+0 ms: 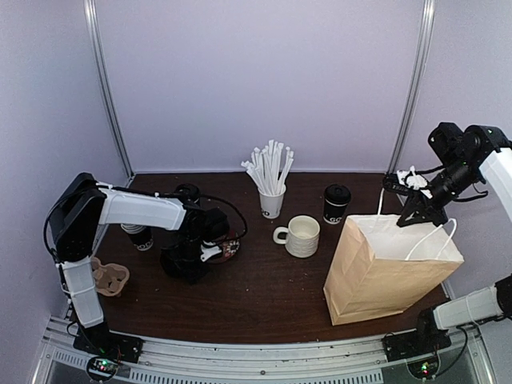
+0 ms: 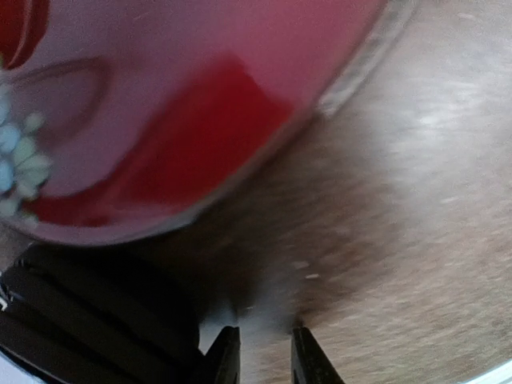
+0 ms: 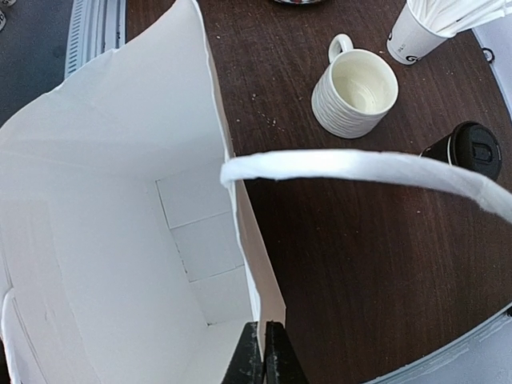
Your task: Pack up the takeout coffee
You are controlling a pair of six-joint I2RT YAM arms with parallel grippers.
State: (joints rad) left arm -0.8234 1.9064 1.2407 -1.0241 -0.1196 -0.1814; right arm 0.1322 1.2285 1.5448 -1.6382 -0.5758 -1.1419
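One takeout coffee cup [image 1: 337, 205], black with a white band and black lid, stands right of centre; it also shows in the right wrist view [image 3: 472, 152]. A second cup [image 1: 142, 238] stands at the left, partly hidden behind my left arm. A black lid [image 1: 188, 192] shows behind that arm. The brown paper bag [image 1: 392, 268] stands open at the front right. My right gripper [image 1: 410, 214] [image 3: 264, 352] is shut on the bag's far rim [image 3: 240, 240]. My left gripper [image 1: 202, 254] [image 2: 264, 356] is low over the table, slightly open and empty.
A cream ribbed mug [image 1: 302, 236] [image 3: 356, 92] and a white cup of straws [image 1: 272, 200] [image 3: 416, 32] stand mid-table. A red flowered round thing [image 1: 230, 248] [image 2: 160, 120] lies right by my left gripper. A cardboard cup carrier [image 1: 108, 277] sits at the front left.
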